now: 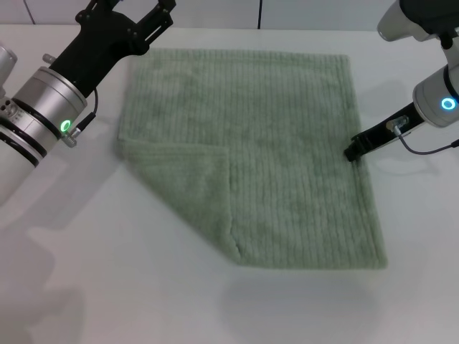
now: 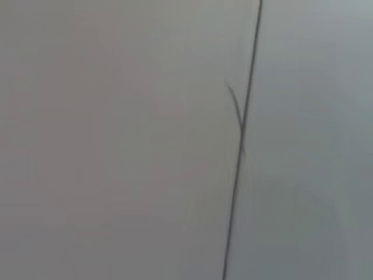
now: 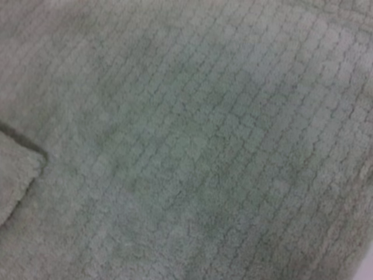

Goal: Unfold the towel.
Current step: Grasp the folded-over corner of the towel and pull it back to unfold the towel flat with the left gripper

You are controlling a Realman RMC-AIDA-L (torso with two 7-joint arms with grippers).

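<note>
Overhead, the towel (image 1: 280, 150) lies spread on the white table (image 1: 107, 287) — pale sage green, ribbed, its near-left corner folded over onto itself in a triangle. Left gripper (image 1: 136, 18) hovers by the far-left corner, fingers spread apart. Right gripper (image 1: 353, 152) sits at the towel's right edge; its state I cannot tell.

Left wrist view shows only a pale surface with a thin dark seam.

Right wrist view fills with towel weave (image 3: 204, 146) — a folded flap at one side.
</note>
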